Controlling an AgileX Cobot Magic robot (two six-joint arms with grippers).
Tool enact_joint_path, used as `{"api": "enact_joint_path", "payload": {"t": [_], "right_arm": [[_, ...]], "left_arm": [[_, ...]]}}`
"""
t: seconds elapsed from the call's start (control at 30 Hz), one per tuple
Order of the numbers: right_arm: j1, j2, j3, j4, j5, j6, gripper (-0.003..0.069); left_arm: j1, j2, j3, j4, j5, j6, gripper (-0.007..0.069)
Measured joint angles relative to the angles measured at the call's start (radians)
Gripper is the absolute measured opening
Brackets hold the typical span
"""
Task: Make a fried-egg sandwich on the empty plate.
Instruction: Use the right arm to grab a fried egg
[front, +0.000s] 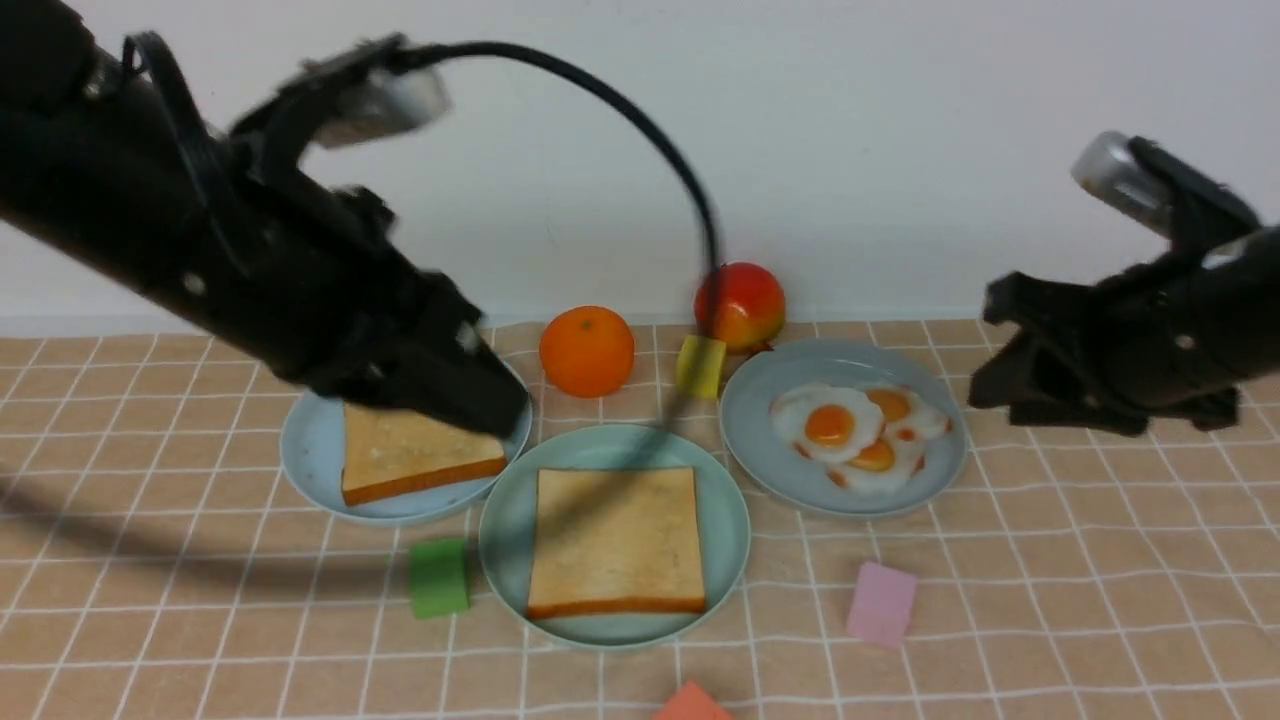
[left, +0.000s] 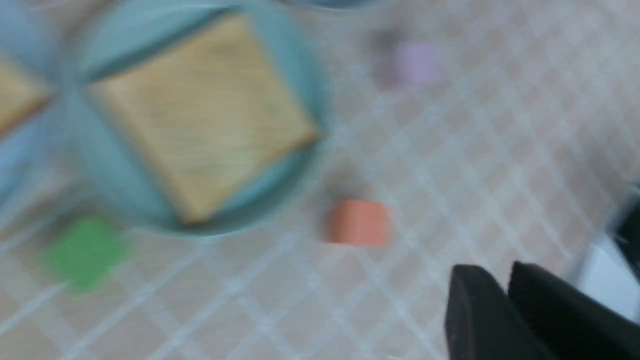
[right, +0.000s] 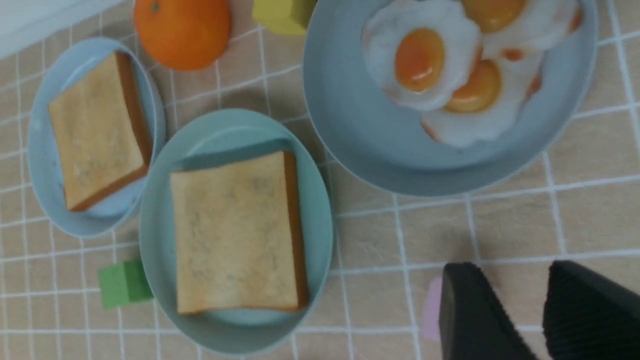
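Note:
One toast slice (front: 615, 540) lies flat on the mint-green plate (front: 500, 540) at the front centre, also in the right wrist view as toast (right: 235, 230) on the plate (right: 160, 240). A second toast slice (front: 415, 455) rests on the pale blue plate (front: 310, 450). My left arm hangs over that slice's far edge. The blurred left wrist view shows my left gripper (left: 500, 272) with fingers almost together and nothing between them. Fried eggs (front: 860, 430) lie overlapping on the grey-blue plate (front: 760, 440). My right gripper (right: 515, 272) is raised to the right of it, open and empty.
An orange (front: 587, 350), a red fruit (front: 740, 305) and a yellow block (front: 700, 367) stand behind the plates near the wall. A green block (front: 438, 578), a pink block (front: 882, 603) and an orange-red block (front: 690, 703) lie on the checked cloth in front.

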Motion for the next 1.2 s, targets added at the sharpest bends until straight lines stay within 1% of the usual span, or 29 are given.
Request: {"api": "enact_joint_path", "payload": {"t": [0.07,0.13,0.2,0.23,0.27,0.3,0.33,0.4,0.5,0.6,0.87,1.0,1.13,1.17,1.2], "right_arm": [[-0.002,0.089,-0.060,0.047,0.000,-0.068,0.0242],[-0.002,0.171,-0.137,0.054,0.000,-0.128,0.0244],[-0.002,0.230,-0.185,0.050,0.000,-0.152,0.0251],[-0.002,0.267,-0.221,0.043,0.010,-0.161,0.0257],[-0.002,0.296,-0.258,0.035,0.019,-0.167,0.0265],[-0.002,0.317,-0.281,0.025,0.029,-0.170,0.0269],[-0.004,0.379,-0.345,-0.008,0.059,-0.175,0.0289],[-0.005,0.436,-0.415,-0.042,0.094,-0.179,0.0310],[-0.007,0.508,-0.506,-0.078,0.134,-0.181,0.0330],[-0.010,0.586,-0.582,-0.088,0.153,-0.182,0.0339],[-0.014,0.692,-0.603,-0.084,0.114,-0.185,0.0340],[-0.015,0.709,-0.612,-0.062,0.112,-0.186,0.0328],[-0.016,0.718,-0.618,-0.043,0.117,-0.207,0.0255],[-0.016,0.718,-0.618,-0.042,0.117,-0.207,0.0250],[-0.017,0.719,-0.618,-0.042,0.118,-0.208,0.0223]], "left_arm": [[-0.101,-0.044,0.059,0.009,-0.048,0.001,0.0011],[-0.169,-0.060,0.104,0.074,-0.105,-0.036,-0.0013],[-0.195,-0.062,0.129,0.138,-0.143,-0.077,-0.0013],[-0.201,-0.058,0.145,0.178,-0.164,-0.116,-0.0013],[-0.201,-0.058,0.152,0.210,-0.173,-0.141,-0.0013],[-0.201,-0.058,0.154,0.217,-0.174,-0.154,-0.0013],[-0.201,-0.058,0.160,0.261,-0.180,-0.199,-0.0013],[-0.201,-0.058,0.160,0.283,-0.184,-0.225,-0.0013],[-0.201,-0.058,0.160,0.286,-0.191,-0.235,-0.0013],[-0.201,-0.058,0.160,0.286,-0.199,-0.238,-0.0013],[-0.201,-0.058,0.161,0.286,-0.199,-0.239,-0.0013],[-0.201,-0.058,0.161,0.286,-0.199,-0.240,-0.0013],[-0.201,-0.058,0.161,0.286,-0.199,-0.241,-0.0013],[-0.201,-0.058,0.161,0.286,-0.199,-0.241,-0.0013],[-0.201,-0.058,0.161,0.286,-0.199,-0.241,-0.0013]]}}
